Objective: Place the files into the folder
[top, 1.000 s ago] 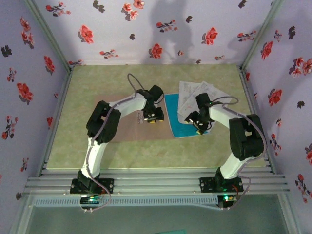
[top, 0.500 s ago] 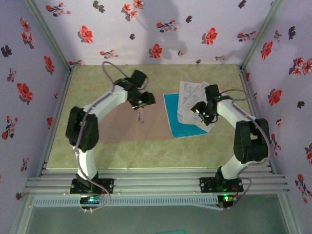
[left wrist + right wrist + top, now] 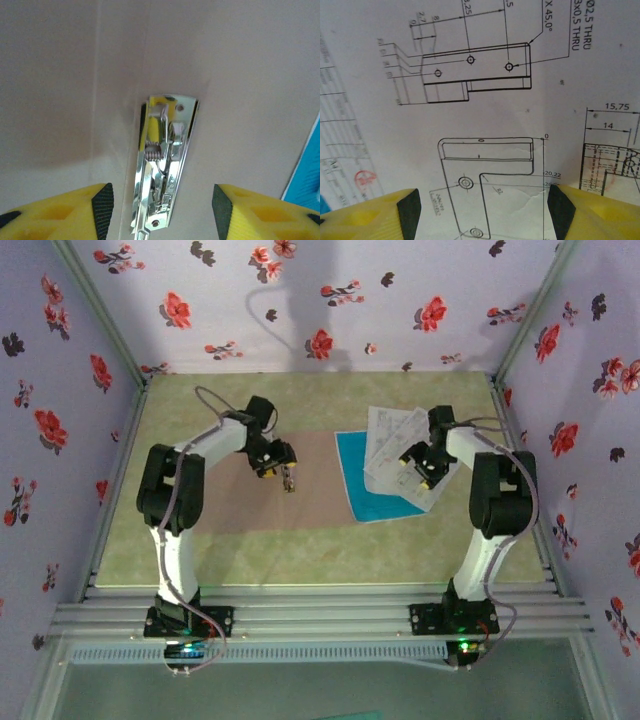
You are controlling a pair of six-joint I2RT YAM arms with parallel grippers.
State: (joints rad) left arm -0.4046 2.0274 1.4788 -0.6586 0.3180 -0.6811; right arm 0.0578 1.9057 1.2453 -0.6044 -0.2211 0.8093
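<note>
- Files (image 3: pixel 485 100): right gripper (image 3: pixel 482 215), jaws spread just above them, should pinch one edge, not the middle.
- Left gripper (image 3: pixel 162 202), spread empty over the clip (image 3: pixel 162 160) on the folder (image 3: pixel 60 100), should lift its lever.

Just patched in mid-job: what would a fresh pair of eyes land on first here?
The shiny metal clip on the tan folder, left of centre, with the left gripper hovering open right above it. To its right, white sheets of engineering drawings lie partly over a bright cyan sheet, with the right gripper open above them.
</note>
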